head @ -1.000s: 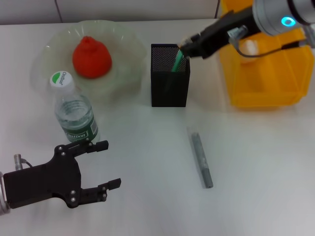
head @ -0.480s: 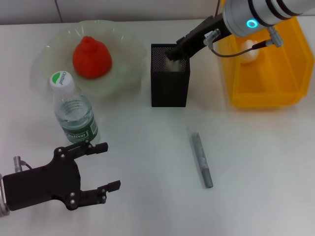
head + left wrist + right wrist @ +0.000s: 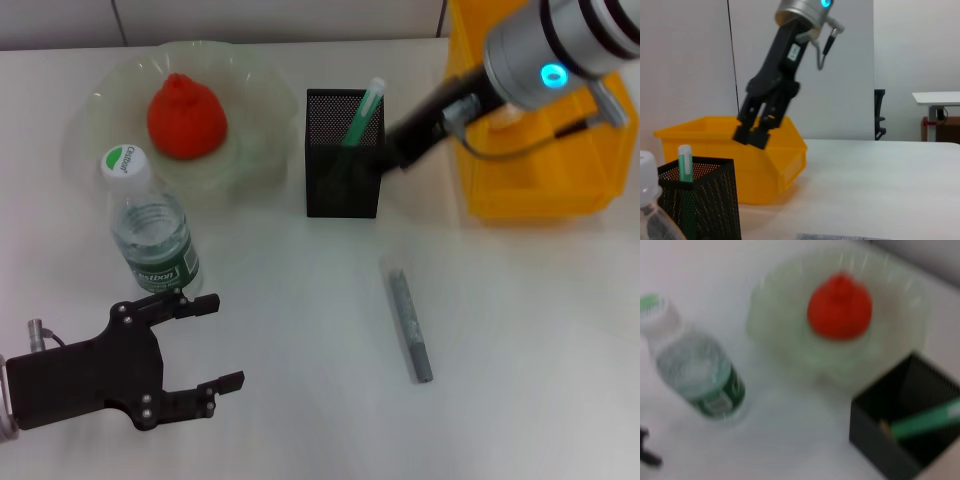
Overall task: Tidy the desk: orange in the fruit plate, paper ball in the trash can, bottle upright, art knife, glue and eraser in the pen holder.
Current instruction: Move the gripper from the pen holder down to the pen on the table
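Nearest you, by the front left corner of the plain white desk (image 3: 300, 420), the black left gripper (image 3: 215, 340) hangs idle with its fingers spread wide and nothing between them. Just beyond it the clear plastic water bottle with white cap and dark green label (image 3: 150, 230) stands upright. Right of centre, the slim grey stick (image 3: 410, 325), probably the art knife, lies flat on the desk, well apart from everything else.

Further back, the square black metal-mesh pen holder (image 3: 344, 170) sits at mid-desk with a green-and-white glue stick (image 3: 362, 112) leaning inside; the right wrist view shows a pale beige bit beside it, likely the eraser, though you cannot be sure. The right gripper (image 3: 753, 134) hovers just off the holder's right side, above the desk. Its fingers are partly open and carry nothing.

At the back left, the red-orange bumpy orange (image 3: 186, 115) rests in the translucent pale-green scalloped fruit plate (image 3: 100, 95). At the back right, the bright yellow plastic trash can (image 3: 540, 190) has a whitish thing inside, mostly hidden by the arm; it may be the paper ball.

Only the grey stick seems left. Watch these risks:
- It lies flat and thin, so a shallow pinch could skid it away.
- Swinging the right arm low could clip the holder and tip it.
- Dropping the stick in askew could catch the leaning glue.
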